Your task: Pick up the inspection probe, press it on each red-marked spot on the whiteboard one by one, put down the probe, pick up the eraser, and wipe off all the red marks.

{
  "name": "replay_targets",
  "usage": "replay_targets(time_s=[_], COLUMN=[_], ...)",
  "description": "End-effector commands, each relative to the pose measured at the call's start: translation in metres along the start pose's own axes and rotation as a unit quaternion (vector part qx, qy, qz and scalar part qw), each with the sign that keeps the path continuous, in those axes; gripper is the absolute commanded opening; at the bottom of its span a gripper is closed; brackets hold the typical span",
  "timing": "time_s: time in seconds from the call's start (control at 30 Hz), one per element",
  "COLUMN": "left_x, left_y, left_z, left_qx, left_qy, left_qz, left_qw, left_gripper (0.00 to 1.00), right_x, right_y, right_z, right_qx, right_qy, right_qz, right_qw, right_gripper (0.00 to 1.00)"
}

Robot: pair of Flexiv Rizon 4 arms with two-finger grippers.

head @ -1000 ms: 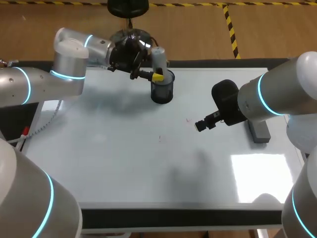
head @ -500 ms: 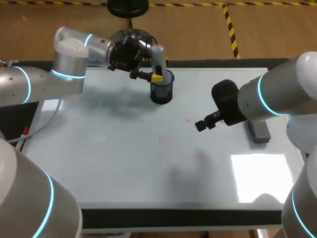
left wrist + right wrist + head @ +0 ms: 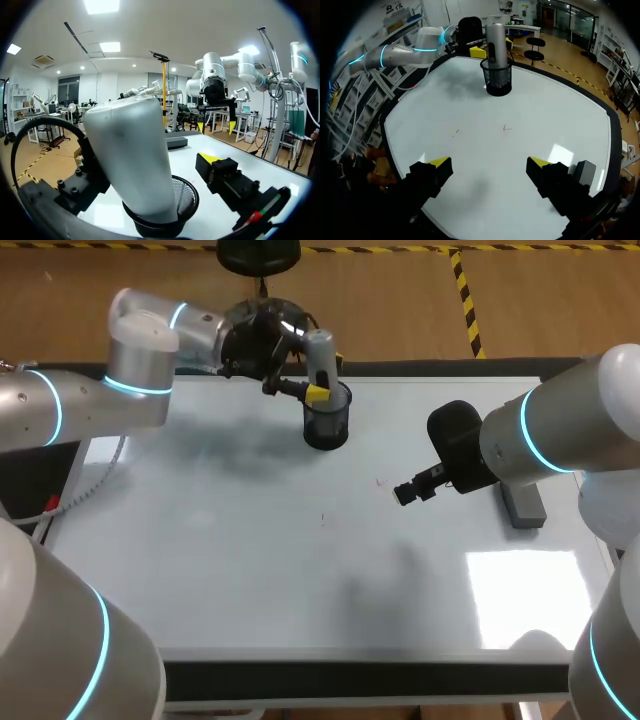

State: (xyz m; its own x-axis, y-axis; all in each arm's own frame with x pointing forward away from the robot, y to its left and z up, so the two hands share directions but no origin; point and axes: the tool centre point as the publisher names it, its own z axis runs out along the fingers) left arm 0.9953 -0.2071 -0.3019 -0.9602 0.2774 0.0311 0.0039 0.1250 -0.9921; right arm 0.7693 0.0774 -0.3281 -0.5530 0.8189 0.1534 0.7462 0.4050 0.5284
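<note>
Tipping was your hazard: your left tool stood open around the inspection probe, upright in the mesh cup at the frame's upper middle, so a lopsided squeeze could have toppled both onto the whiteboard; your right tool hung open, empty.

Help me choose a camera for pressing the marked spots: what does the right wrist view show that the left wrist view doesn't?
Only the right wrist view: the two red marks. Only the left wrist view: the gap between the probe and the left gripper finger. Both: the probe standing in the mesh cup, on the whiteboard.
</note>
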Motion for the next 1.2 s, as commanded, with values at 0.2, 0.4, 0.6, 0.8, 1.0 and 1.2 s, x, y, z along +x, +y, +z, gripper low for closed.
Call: replay_targets(time_s=[0.2, 0.4, 0.6, 0.8, 1.0, 1.2], left_x=[0.0007, -0.0004, -0.0010, -0.0011, -0.0014, -0.0023], left_y=[-0.0034, -0.0023, -0.0018, -0.0001, 0.0016, 0.0044], left_z=[-0.0047, -0.0045, -0.0032, -0.0026, -0.0039, -0.0048], left_qx=[-0.003, -0.001, 0.002, 0.003, 0.003, 0.007], left_qy=[-0.008, -0.010, -0.009, -0.009, -0.011, -0.013], left_qz=[-0.001, -0.002, -0.002, -0.004, -0.007, -0.012], left_qw=[1.000, 1.000, 1.000, 1.000, 1.000, 1.000], left_gripper=[1.00, 1.00, 1.00, 1.00, 1.00, 1.00], right_x=[-0.0007, -0.0007, -0.0007, -0.0007, -0.0007, -0.0007], right_y=[-0.0002, -0.0002, -0.0002, -0.0002, -0.0002, -0.0002], right_z=[-0.0008, -0.0008, -0.0008, -0.0008, -0.0008, -0.0008], right_qx=[0.001, 0.001, 0.001, 0.001, 0.001, 0.001], right_qy=[0.001, 0.001, 0.001, 0.001, 0.001, 0.001], right_qz=[0.000, 0.000, 0.000, 0.000, 0.000, 0.000], right_qw=[1.000, 1.000, 1.000, 1.000, 1.000, 1.000], right_gripper=[1.00, 1.00, 1.00, 1.00, 1.00, 1.00])
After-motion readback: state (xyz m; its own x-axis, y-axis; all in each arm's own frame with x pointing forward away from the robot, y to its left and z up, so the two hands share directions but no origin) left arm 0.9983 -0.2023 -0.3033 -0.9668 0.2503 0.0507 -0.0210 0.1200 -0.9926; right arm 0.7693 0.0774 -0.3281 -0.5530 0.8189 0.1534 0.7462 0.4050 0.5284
